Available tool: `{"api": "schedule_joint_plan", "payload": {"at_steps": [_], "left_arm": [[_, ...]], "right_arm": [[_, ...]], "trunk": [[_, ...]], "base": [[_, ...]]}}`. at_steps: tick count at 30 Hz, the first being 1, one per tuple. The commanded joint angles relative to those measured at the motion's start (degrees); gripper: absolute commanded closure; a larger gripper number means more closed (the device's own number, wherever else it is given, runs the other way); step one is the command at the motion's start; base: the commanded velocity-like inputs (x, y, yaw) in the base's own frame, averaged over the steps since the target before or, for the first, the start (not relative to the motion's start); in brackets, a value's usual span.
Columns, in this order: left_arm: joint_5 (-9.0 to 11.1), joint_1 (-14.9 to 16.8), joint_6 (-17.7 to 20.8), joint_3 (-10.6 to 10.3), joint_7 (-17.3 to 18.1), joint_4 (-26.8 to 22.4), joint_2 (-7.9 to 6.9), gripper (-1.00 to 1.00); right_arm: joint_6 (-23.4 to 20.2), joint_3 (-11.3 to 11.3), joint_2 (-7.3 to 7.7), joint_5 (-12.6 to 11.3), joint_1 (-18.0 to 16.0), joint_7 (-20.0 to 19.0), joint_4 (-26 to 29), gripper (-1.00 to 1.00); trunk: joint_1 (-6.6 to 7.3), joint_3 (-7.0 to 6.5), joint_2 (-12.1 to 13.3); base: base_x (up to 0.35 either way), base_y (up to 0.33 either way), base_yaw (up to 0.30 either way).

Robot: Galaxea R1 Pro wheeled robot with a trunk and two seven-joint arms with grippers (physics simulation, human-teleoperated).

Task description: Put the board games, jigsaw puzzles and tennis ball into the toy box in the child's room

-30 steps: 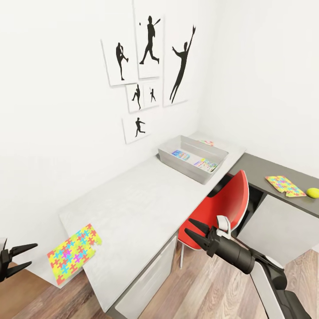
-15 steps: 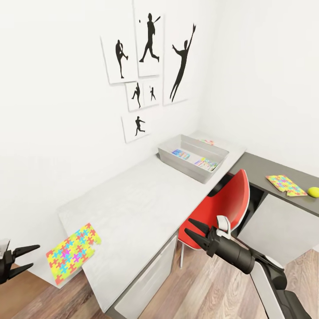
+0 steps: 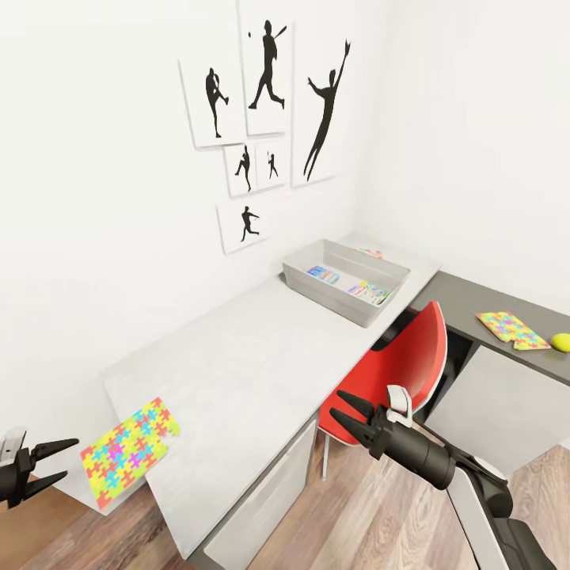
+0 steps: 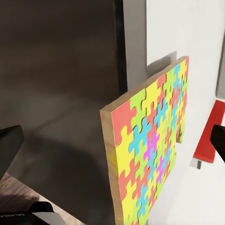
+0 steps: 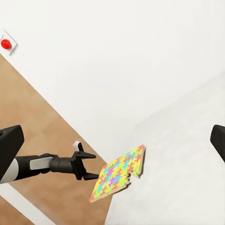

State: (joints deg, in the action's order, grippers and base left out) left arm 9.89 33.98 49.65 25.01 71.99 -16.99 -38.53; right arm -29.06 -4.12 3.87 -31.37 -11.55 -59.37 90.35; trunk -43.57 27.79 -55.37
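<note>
We see a jigsaw puzzle (image 3: 129,452) lying flat at the near end of the light grey counter (image 3: 245,372), at about 8 o'clock in the head view, about half of it overhanging the edge. It is a thin square slab of interlocking pieces in yellow, red, blue, green and magenta, with a pale wooden edge (image 4: 108,154) and a notch where a piece is missing along one side. Our left pincer (image 3: 54,463) hangs just beside it, off the counter's end, its two dark fingers spread apart and holding nothing; we also see it from the right wrist (image 5: 86,165), tips close to the puzzle's corner (image 5: 119,172).

Our right pincer (image 3: 345,415) is at 5 o'clock, fingers parted and empty, in front of a red chair (image 3: 396,372).

Just right of the centre the grey toy box (image 3: 317,290) sits on the counter with two colourful board games (image 3: 348,286) lying flat inside. At 3 o'clock, on the darker counter section (image 3: 467,301), lie the second jigsaw puzzle (image 3: 511,329) and, near it, the yellow-green tennis ball (image 3: 560,342).
</note>
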Motion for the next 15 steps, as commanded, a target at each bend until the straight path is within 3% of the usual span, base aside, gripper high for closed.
{"api": "schedule_joint_plan", "payload": {"at_steps": [1,11,15], "left_arm": [[0.1,0.0,0.5,0.0,0.1,0.0,0.02,-1.0],[0.0,0.0,0.4,0.0,0.1,0.0,0.25,-1.0],[0.0,0.0,0.4,0.0,0.1,0.0,0.28,-1.0]], "right_arm": [[-0.5,0.0,0.01,-0.4,0.0,0.0,0.0,-1.0],[-0.6,0.1,0.0,-0.4,0.0,0.0,0.0,-1.0],[-0.6,0.1,0.0,-0.4,0.0,0.0,0.0,-1.0]], "trunk": [[-0.22,0.24,-0.4],[-2.42,2.03,-4.5],[-2.42,2.03,-4.5]], "base": [[0.0,0.0,0.0],[0.0,0.0,0.0],[0.0,0.0,0.0]]}}
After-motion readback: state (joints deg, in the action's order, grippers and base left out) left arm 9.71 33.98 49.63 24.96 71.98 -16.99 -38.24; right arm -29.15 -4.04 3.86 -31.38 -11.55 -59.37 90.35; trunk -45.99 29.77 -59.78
